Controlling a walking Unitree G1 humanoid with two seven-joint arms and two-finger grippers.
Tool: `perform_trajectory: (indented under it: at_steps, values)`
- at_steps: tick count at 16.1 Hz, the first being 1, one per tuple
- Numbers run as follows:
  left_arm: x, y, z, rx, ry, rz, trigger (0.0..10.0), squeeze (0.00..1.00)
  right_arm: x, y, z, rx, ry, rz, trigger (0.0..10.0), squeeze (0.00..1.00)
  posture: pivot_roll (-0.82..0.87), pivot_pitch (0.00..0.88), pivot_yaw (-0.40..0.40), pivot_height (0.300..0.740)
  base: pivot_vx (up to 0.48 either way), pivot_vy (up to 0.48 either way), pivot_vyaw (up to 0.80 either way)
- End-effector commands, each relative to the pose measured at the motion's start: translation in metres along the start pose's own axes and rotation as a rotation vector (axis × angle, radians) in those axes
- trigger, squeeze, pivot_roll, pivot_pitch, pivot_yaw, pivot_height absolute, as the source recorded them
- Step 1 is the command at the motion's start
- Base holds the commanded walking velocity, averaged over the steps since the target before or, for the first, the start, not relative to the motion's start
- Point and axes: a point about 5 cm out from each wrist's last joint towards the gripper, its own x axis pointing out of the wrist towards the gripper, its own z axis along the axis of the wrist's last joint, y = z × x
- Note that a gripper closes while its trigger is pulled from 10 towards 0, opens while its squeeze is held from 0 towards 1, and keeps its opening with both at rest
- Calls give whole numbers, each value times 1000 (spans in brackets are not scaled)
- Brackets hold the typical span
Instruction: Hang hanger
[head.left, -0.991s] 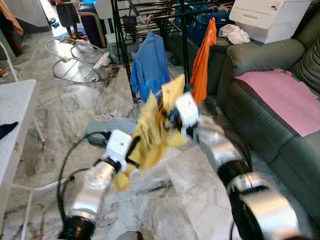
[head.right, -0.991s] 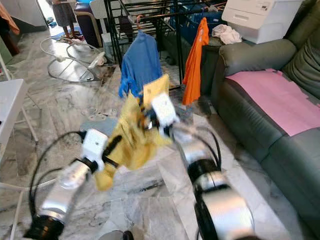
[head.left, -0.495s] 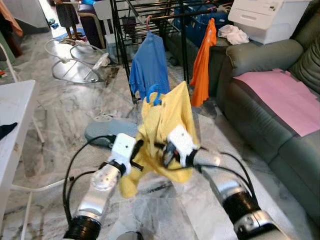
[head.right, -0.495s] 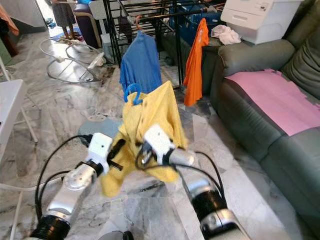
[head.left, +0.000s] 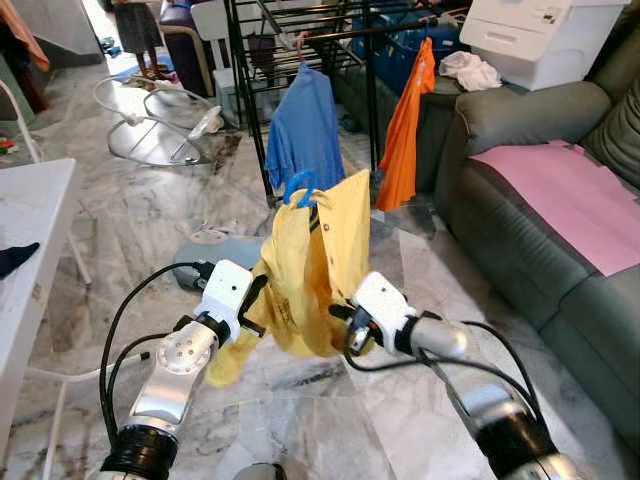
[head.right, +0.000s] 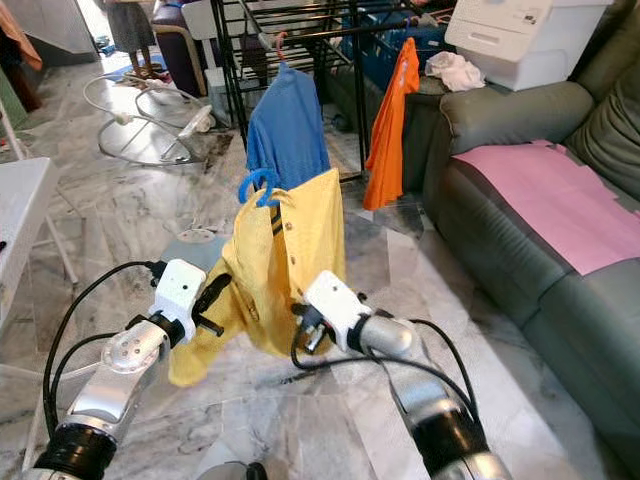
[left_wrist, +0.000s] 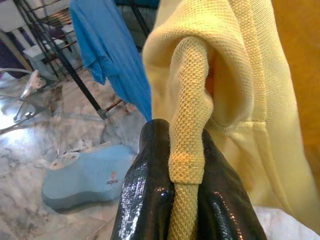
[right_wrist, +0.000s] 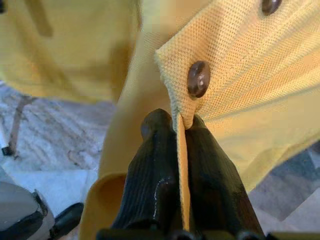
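Observation:
A yellow polo shirt (head.left: 312, 258) hangs on a blue hanger (head.left: 300, 188), held up in front of me between both arms. My left gripper (head.left: 256, 292) is shut on a fold of the shirt's fabric (left_wrist: 190, 100) at its left side. At the shirt's lower right, my right gripper (head.left: 342, 318) is shut on the buttoned placket edge (right_wrist: 181, 125), just below a brown button (right_wrist: 198, 79). The black drying rack (head.left: 300, 40) stands beyond, with a blue shirt (head.left: 306, 130) and an orange garment (head.left: 408, 120) hanging on it.
A dark green sofa (head.left: 530, 230) with a pink sheet (head.left: 560, 195) runs along the right. A white table edge (head.left: 30, 260) is at the left. A blue-grey object (head.left: 215, 255) lies on the marble floor. A white box (head.left: 540, 35) sits behind the sofa.
The right gripper has dropped from high on the shirt to its lower edge. The shirt now hangs straighter on the hanger; the left gripper keeps its hold.

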Motion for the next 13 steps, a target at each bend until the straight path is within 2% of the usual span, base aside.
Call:
perform_trajectory:
  at_steps: [1, 2, 5, 6, 8, 9, 11, 13]
  values:
    - [-1, 11, 16, -11, -98, 75, 1451, 0, -5, 6, -4, 5, 19, 50, 10000, 1000, -46, 0, 47, 740, 0, 0, 0]
    - [-3, 10, 14, -46, -96, 101, 667, 0, -11, 6, -6, -30, 29, 61, 10000, 1000, -49, 0, 55, 740, 0, 0, 0]
    - [-10, 4, 7, -82, -91, 107, 275, 0, -28, 0, -15, -171, 45, 30, 10000, 1000, -60, 0, 85, 740, 0, 0, 0]
    - [-13, 3, 6, -70, -98, 106, 196, 0, -29, 0, -15, -208, 34, 16, 10000, 1000, -60, 0, 85, 740, 0, 0, 0]
    - [-18, 0, 1, -80, -92, 116, 0, 0, -26, 0, -11, -189, 6, -26, 10000, 1000, -62, 0, 77, 740, 0, 0, 0]
    - [-23, -6, -7, -81, -77, 114, 0, 0, -21, 4, -6, -151, -20, -48, 10000, 1000, -62, 0, 71, 740, 0, 0, 0]
    - [-27, -11, -12, -89, -63, 111, 0, 0, -16, 6, -2, -114, -43, -67, 10000, 1000, -61, 0, 65, 740, 0, 0, 0]
    - [-31, -17, -18, -105, -49, 105, 0, 0, -11, 11, 2, -33, -86, -81, 10000, 1000, -60, 0, 64, 740, 0, 0, 0]
